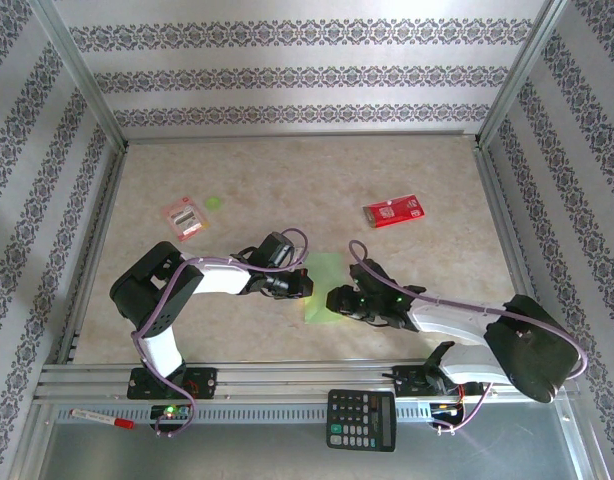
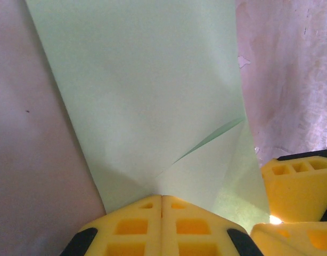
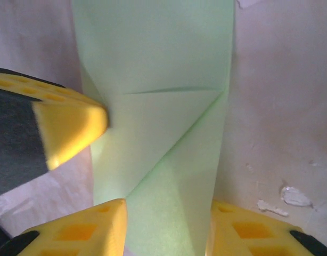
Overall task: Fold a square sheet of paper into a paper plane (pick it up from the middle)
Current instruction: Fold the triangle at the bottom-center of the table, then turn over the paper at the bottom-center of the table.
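The partly folded light-green square paper sheet lay beyond the black calculator. Left gripper was closed at its edge; right gripper straddled it part-open, empty. A slip under uneven pressure could skew the next fold.

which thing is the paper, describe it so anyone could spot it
On the beige table, look front and centre, between the left gripper and right gripper. The paper lies there: a plain light-green sheet with a folded corner, far bigger than the tiny green disc.
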Action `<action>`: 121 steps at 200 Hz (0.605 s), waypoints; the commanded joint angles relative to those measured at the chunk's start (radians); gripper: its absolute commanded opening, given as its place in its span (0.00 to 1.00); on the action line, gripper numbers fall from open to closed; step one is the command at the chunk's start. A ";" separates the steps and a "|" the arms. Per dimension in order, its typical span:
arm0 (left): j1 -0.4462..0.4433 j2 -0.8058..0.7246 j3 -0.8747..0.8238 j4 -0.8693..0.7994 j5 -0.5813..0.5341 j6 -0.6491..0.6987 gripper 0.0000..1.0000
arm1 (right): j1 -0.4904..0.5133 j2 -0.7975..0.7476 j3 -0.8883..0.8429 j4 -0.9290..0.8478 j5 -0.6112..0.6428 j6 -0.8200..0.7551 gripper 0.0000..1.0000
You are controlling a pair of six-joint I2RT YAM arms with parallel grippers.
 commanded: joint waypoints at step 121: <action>0.004 0.021 -0.017 -0.059 -0.012 0.027 0.00 | 0.120 -0.160 -0.190 0.194 0.204 0.251 0.16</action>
